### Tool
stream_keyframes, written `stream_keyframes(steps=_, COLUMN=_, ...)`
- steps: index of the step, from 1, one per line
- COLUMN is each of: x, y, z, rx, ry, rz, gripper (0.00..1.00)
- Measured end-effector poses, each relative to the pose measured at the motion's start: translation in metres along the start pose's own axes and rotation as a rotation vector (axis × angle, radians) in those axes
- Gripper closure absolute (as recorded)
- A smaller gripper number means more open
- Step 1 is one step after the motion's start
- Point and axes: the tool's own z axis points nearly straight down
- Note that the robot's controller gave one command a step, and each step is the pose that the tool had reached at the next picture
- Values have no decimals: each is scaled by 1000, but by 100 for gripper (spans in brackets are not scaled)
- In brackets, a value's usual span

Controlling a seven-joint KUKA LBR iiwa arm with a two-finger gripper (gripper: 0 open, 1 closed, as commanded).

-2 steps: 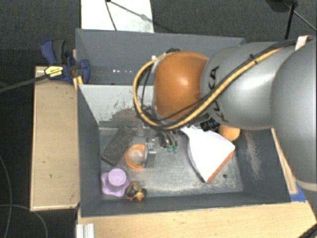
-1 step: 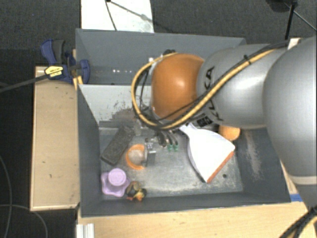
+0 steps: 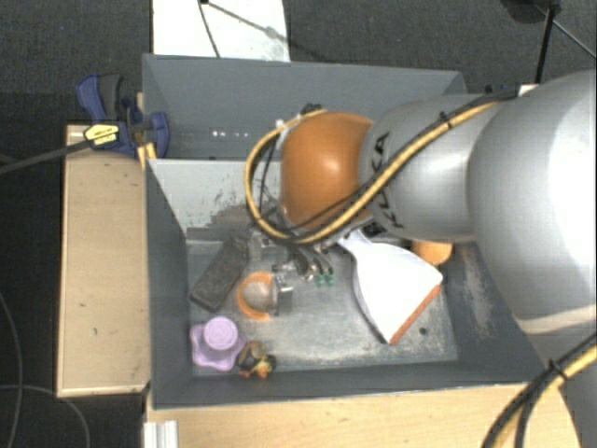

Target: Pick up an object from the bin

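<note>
A small round orange thing (image 3: 254, 299) with a dull greyish top lay on the floor of the bin (image 3: 168, 269), left of centre and just beside the gripper (image 3: 297, 271). Close on its left lay a dark grey flat block (image 3: 218, 274), set slantwise near the foot of the left wall. Toward the front-left corner sat a lilac knobbed piece (image 3: 215, 343), with a small brown-and-yellow thing (image 3: 254, 362) just beside it. A white wedge with an orange edge (image 3: 395, 290) lay to the right, and an orange lump (image 3: 432, 251) sat behind it, partly hidden.
</note>
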Motion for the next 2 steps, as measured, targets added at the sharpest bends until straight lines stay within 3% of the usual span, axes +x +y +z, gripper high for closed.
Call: stream_keyframes(steps=2, x=-4, y=-1, z=10, rx=0, ry=1, rz=13, gripper=0)
